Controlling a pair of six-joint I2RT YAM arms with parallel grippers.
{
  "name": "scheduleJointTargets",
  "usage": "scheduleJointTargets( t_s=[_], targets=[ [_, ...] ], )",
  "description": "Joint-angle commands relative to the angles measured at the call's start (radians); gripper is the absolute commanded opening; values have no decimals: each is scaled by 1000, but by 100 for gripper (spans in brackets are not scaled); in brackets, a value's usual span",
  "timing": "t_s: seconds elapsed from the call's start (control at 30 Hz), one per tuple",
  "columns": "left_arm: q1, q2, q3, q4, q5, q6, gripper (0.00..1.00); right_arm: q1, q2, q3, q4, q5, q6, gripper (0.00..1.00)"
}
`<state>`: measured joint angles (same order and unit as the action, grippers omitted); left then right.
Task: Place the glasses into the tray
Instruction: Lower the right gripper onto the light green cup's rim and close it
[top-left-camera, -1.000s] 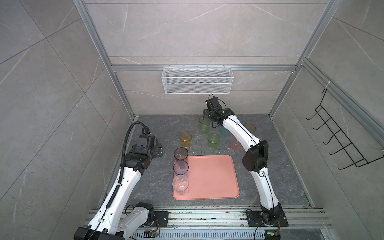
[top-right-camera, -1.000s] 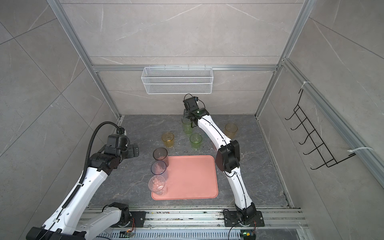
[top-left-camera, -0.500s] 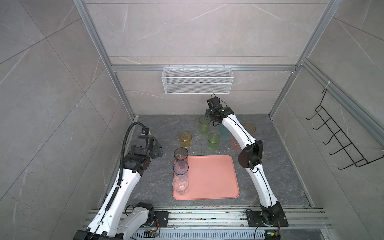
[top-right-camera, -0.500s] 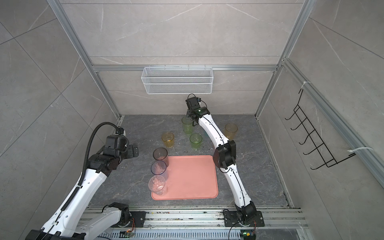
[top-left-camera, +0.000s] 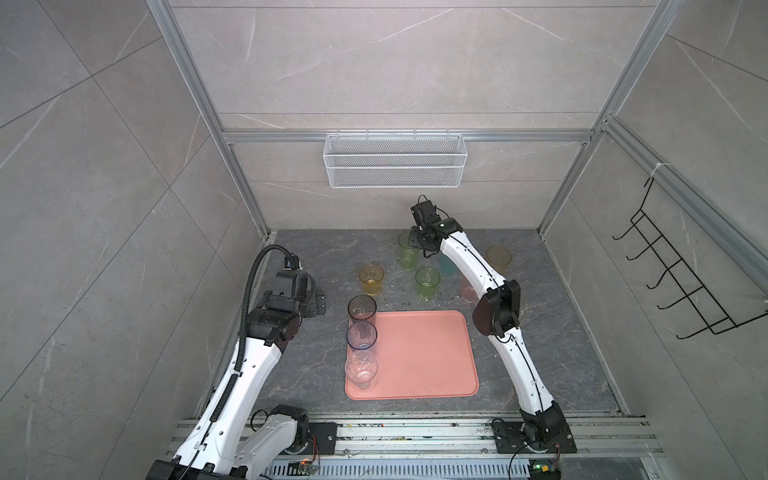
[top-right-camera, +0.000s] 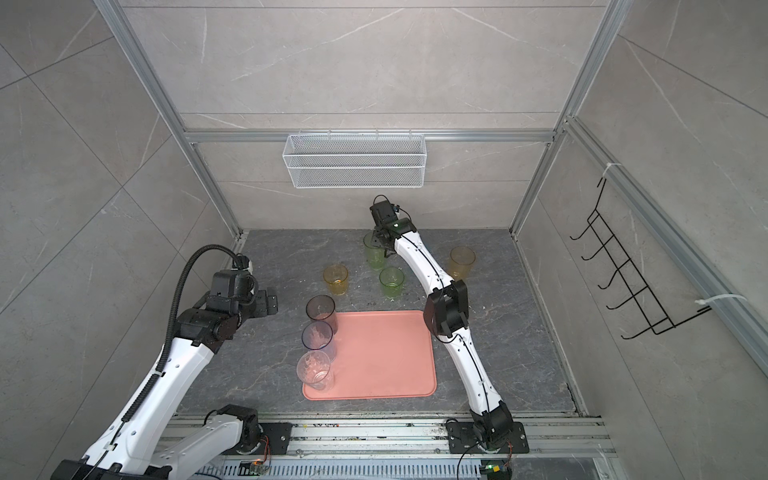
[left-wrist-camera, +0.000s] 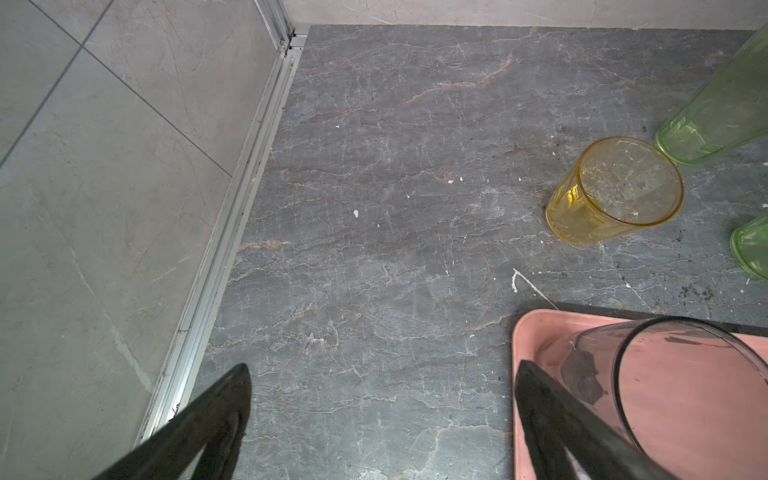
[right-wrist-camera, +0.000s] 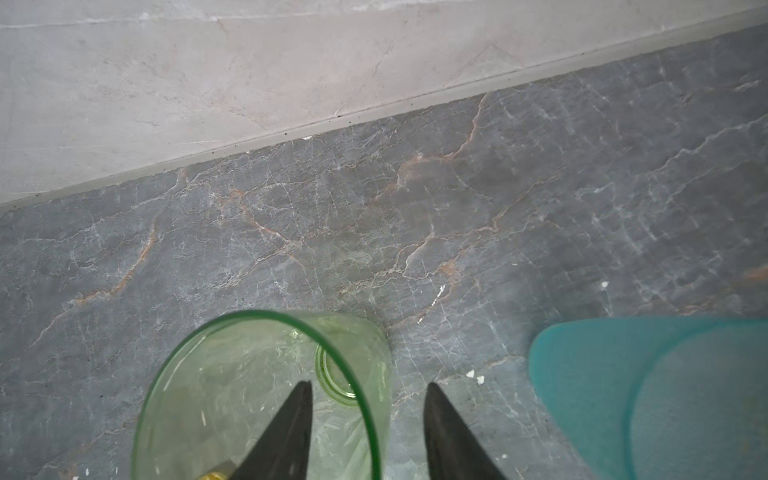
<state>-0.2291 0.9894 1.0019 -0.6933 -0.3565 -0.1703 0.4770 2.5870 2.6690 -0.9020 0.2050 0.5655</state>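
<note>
Three glasses (top-left-camera: 361, 336) stand in the pink tray (top-left-camera: 419, 353). The left jaws hang spread wide, empty. Far back, the right jaws are apart, one inside and one outside the tall green glass (right-wrist-camera: 199, 399). It looks hard, slippery and breakable, so pinch its wall gently.

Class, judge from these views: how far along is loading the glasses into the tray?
Done: the smoky grey glass, blue glass and clear glass stand along the tray's left edge. In hand: the right end effector straddles the tall yellow-green glass's rim, jaws not yet closed. Left: the amber, green, teal, orange and pink glasses on the table.
</note>
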Motion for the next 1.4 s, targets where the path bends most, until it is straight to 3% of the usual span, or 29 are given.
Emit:
scheduleJointTargets(
  t_s=[0.0,0.5,0.8,1.37],
  targets=[
    [6,-21,-3,29,16,25,99,-1,27,29,-21,-10,4,40],
    [6,-11,-3,30,53,30,99,-7,24,37,-33,-21,-31,20],
    [6,-10,-5,30,63,33,99,-5,-13,43,-45,-35,-113,0],
    [5,-23,-8,32,75,33,99,52,-245,45,-260,-13,-224,0]
  ],
)
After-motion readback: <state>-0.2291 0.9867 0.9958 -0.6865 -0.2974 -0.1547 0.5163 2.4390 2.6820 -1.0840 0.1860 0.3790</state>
